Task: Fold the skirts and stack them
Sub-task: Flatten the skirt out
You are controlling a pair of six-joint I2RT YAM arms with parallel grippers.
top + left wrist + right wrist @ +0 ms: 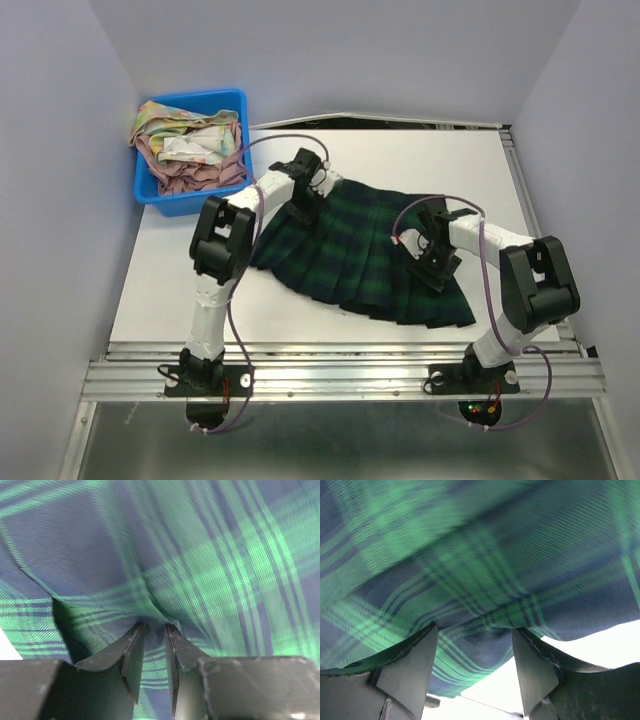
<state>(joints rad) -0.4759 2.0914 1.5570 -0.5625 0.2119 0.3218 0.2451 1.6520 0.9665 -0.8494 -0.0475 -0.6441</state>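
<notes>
Now the left hand (pixel 155 626) is slightly open at the plaid skirt (pixel 350 265); the right hand (pixel 475 630), spread, seemingly straddles its edge.

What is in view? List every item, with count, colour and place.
dark green-navy plaid pleated cloth skirt: one, green and navy, spread on the table's middle.
blue plastic bin: one, blue, far left corner.
crumpled cloth garments: count unclear, pale floral yellow, white and dusty pink, inside the bin.
flat white table: one, white, under everything.
robot arms: two, white and black, left arm and right arm, bases at the near edge.
left fingers: dark, slightly apart, at the skirt.
right fingers: dark, apart, astride the skirt's edge.
</notes>
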